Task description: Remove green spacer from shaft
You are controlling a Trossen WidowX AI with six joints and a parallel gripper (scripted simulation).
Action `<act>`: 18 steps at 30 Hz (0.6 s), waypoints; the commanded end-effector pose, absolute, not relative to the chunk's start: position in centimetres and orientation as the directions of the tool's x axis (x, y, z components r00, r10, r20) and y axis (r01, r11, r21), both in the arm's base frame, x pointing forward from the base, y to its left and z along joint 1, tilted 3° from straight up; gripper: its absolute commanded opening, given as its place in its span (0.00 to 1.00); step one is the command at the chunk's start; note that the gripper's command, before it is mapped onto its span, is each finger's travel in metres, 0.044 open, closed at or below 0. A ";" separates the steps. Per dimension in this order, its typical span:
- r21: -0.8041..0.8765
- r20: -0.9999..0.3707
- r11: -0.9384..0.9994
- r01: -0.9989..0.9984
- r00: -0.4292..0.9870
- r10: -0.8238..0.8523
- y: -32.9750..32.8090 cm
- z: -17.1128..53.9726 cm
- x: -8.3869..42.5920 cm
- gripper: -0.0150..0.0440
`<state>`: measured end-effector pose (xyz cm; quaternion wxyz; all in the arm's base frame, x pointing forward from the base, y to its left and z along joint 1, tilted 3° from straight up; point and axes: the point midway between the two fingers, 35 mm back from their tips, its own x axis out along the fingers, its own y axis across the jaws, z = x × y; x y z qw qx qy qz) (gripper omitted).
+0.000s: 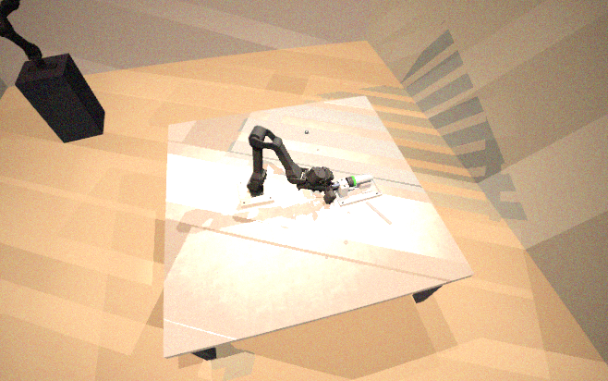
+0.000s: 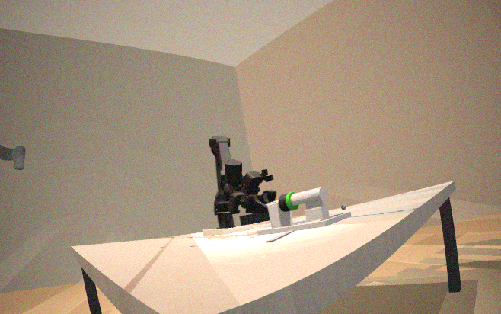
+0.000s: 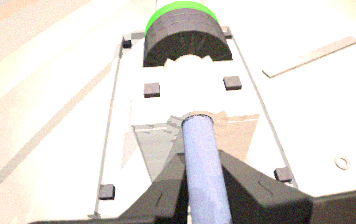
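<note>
The bluish shaft point(image 3: 206, 182) point(image 1: 335, 185) runs through the white near support block point(image 3: 192, 95) point(image 2: 279, 217) towards the white cylindrical housing point(image 1: 365, 178) point(image 2: 307, 195). My gripper point(image 3: 198, 159) is shut on the shaft's near end, just outside the support block. The green spacer point(image 2: 288, 200) point(image 1: 354, 180) point(image 3: 182, 4) sits up on the shaft line, against the housing's face. Dark spacers point(image 2: 282, 202) point(image 3: 185, 25) stand between it and the support block. The shaft inside the spacers and housing is hidden.
Both blocks stand on a white base plate point(image 1: 361, 199) point(image 2: 304, 225). A thin flat strip point(image 1: 379, 213) point(image 2: 279, 236) point(image 3: 310, 56) lies beside it. A small ring point(image 3: 342, 162) lies on the table. A small dark ball point(image 1: 306, 132) point(image 2: 343, 207) lies farther off.
</note>
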<state>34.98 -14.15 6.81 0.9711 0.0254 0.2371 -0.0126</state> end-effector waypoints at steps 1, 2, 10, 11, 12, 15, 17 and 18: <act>0.043 -0.461 0.998 0.036 0.887 -0.012 -14.1 6.8 34.7 0.25; 0.043 -0.461 0.998 0.036 0.887 -0.012 -14.1 6.8 34.6 0.25; 0.043 -0.461 0.998 0.036 0.887 -0.012 -14.1 6.8 34.2 0.25; 0.043 -0.461 0.998 0.036 0.887 -0.012 -14.1 6.8 34.1 0.25; 0.043 -0.461 0.998 0.036 0.887 -0.012 -14.1 6.8 34.0 0.25; 0.043 -0.461 0.998 0.036 0.887 -0.012 -14.1 6.8 33.9 0.25; 0.043 -0.462 0.998 0.036 0.887 -0.012 -14.1 6.7 33.7 0.25; 0.043 -0.462 0.998 0.036 0.887 -0.012 -14.1 6.7 33.7 0.25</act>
